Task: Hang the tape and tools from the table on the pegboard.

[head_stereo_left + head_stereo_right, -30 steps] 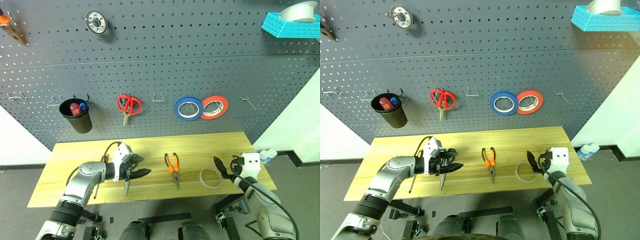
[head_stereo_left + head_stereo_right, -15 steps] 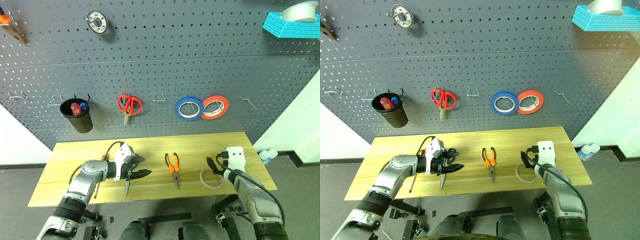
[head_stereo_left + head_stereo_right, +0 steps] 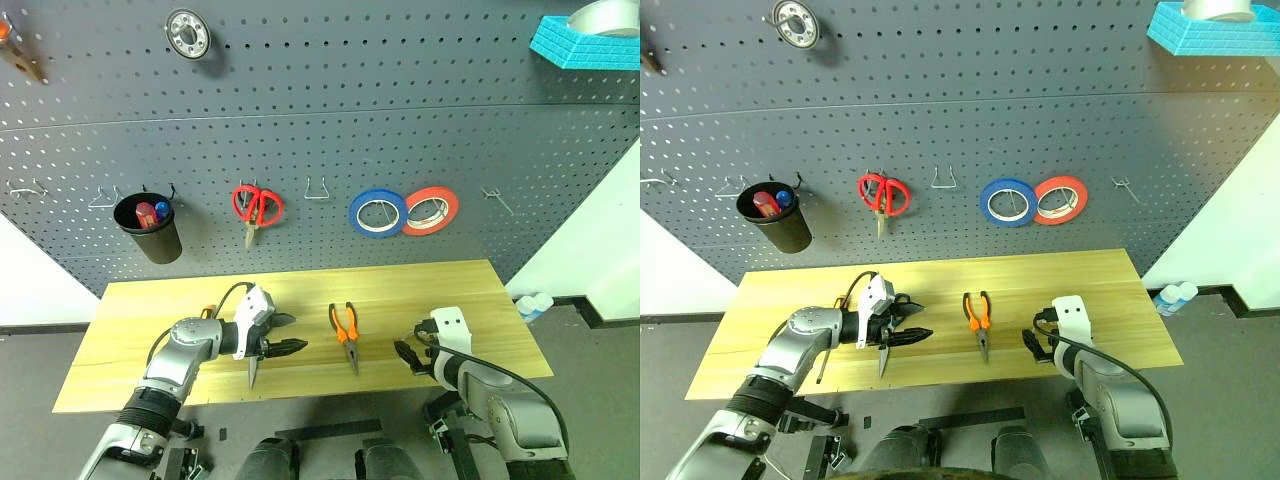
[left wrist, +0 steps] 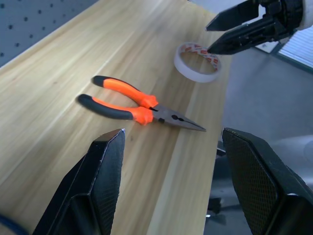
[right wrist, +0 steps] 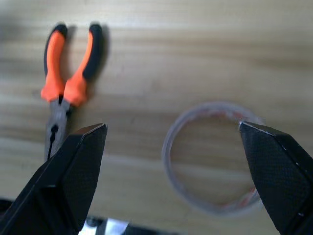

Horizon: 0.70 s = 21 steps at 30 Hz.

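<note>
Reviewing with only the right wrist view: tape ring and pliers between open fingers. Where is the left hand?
Observer: The left hand hangs open left of the pliers, over dark scissors.
Operator: Any free hook for the tape?
Observer: Yes, a bare hook on the pegboard, between the red scissors and the blue roll.
Operator: Is the right hand touching it?
Observer: The left wrist view shows it open, one fingertip at the tape's rim; contact unclear.
</note>
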Motion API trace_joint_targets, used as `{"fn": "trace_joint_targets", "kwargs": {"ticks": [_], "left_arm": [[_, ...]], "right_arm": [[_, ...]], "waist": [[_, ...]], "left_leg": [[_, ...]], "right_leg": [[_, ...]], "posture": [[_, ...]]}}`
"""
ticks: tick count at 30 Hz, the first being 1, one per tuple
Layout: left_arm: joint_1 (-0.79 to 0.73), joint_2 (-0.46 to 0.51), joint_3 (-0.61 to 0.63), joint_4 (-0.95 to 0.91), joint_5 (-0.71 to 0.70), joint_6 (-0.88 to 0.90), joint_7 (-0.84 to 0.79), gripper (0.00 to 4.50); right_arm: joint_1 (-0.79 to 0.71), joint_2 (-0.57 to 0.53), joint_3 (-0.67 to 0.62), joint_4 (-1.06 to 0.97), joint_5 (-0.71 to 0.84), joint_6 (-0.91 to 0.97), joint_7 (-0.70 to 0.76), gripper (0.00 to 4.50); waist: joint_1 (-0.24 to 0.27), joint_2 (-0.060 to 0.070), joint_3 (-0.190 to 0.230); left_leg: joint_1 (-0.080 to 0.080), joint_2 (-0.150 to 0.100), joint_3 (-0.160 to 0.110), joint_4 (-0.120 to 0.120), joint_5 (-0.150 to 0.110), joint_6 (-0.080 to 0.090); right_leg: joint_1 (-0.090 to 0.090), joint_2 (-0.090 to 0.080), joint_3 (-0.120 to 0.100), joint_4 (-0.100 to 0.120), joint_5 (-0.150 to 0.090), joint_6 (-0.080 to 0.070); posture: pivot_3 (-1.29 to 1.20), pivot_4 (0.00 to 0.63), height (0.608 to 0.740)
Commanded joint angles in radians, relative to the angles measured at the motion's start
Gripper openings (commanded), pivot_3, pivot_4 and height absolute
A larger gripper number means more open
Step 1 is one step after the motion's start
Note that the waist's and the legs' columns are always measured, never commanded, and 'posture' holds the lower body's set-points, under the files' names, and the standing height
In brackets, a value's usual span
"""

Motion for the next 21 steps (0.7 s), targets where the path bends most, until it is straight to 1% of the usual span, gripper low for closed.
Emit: {"fn": "trace_joint_targets", "kwargs": {"ticks": [1,10,17,21], "left_arm": [[-0.013,-0.002,-0.004,-0.019,0.001,-0.008,-0.006,3.3],[-0.019,0.002,-0.01,-0.036,-0.001,0.009,-0.007,3.3],[-0.018,-0.003,-0.011,-0.058,-0.004,0.023,0.0,3.3],[-0.008,0.0,-0.006,-0.089,-0.01,0.036,0.007,3.3]], "right_arm": [[-0.013,0.008,0.004,-0.016,0.006,0.022,-0.002,4.5],[-0.082,0.04,0.044,0.102,-0.017,-0.014,-0.007,4.5],[-0.126,0.071,0.073,0.213,-0.043,-0.072,-0.009,4.5],[-0.135,0.079,0.076,0.24,-0.05,-0.094,-0.007,4.5]], "waist": [[0.0,0.0,0.004],[0.0,-0.004,0.02],[0.001,-0.004,0.026],[0.002,-0.004,0.027]], "left_leg": [[0.0,0.0,0.0,0.0,0.0,0.0],[0.0,0.0,0.0,-0.001,0.0,0.0],[0.0,0.0,0.0,-0.002,0.0,0.0],[0.0,0.0,0.0,-0.002,0.0,0.0]], "right_leg": [[0.0,0.0,0.0,0.0,0.0,0.0],[0.0,0.0,0.0,-0.001,0.0,0.0],[0.0,0.0,0.0,-0.002,0.0,0.0],[0.0,0.0,0.0,-0.002,0.0,0.0]], "posture": [[-0.08,0.142,0.738],[-0.07,0.156,0.738],[-0.05,0.16,0.738],[-0.05,0.158,0.738]]}}
